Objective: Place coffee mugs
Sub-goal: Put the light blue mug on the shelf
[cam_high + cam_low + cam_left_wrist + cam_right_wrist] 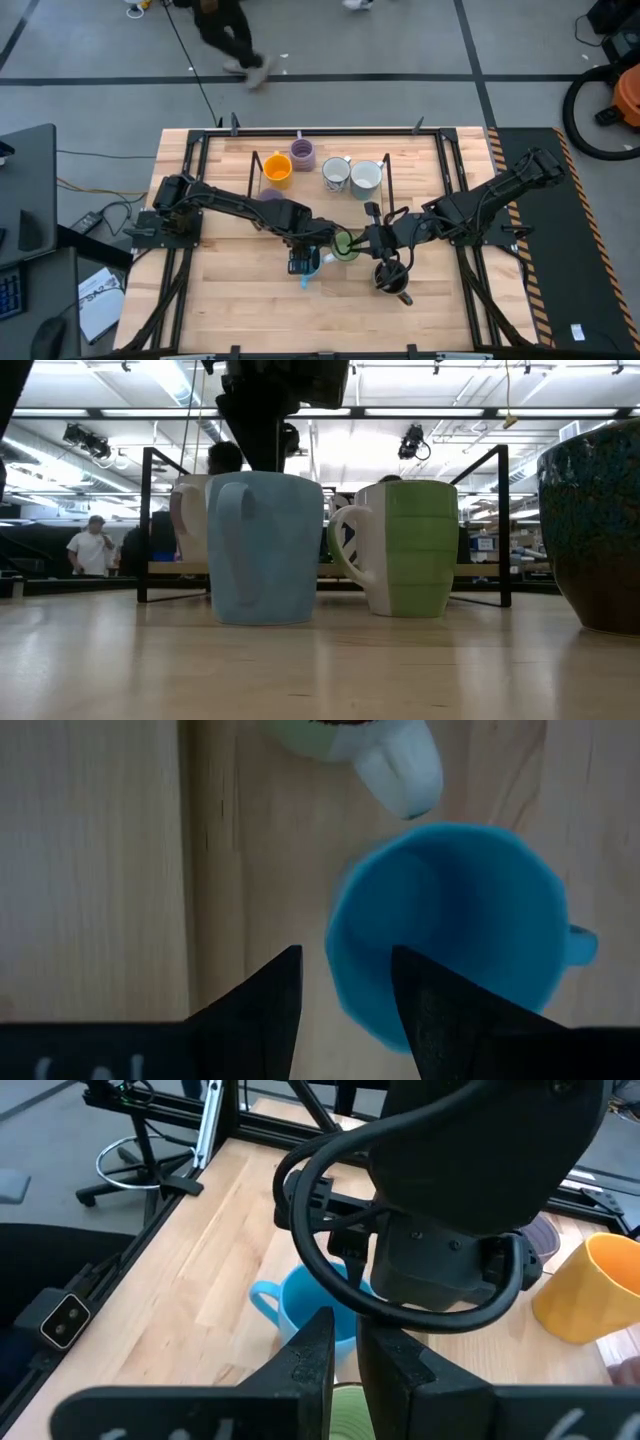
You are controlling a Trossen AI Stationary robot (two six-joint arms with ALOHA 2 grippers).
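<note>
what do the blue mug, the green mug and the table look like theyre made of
Blue mug: probably ceramic with a matte, slightly mottled glaze; thick wall, little shine.
Green mug: likely glazed ceramic, ribbed green body with a cream handle and a soft sheen.
Table: wood, seemingly sealed planks; grain and board seams show, and it faintly reflects the mugs.

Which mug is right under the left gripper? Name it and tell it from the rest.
The blue mug: the left gripper hangs open over its rim, one finger inside. The green mug stands beside it; the orange mug stands in the rack.
</note>
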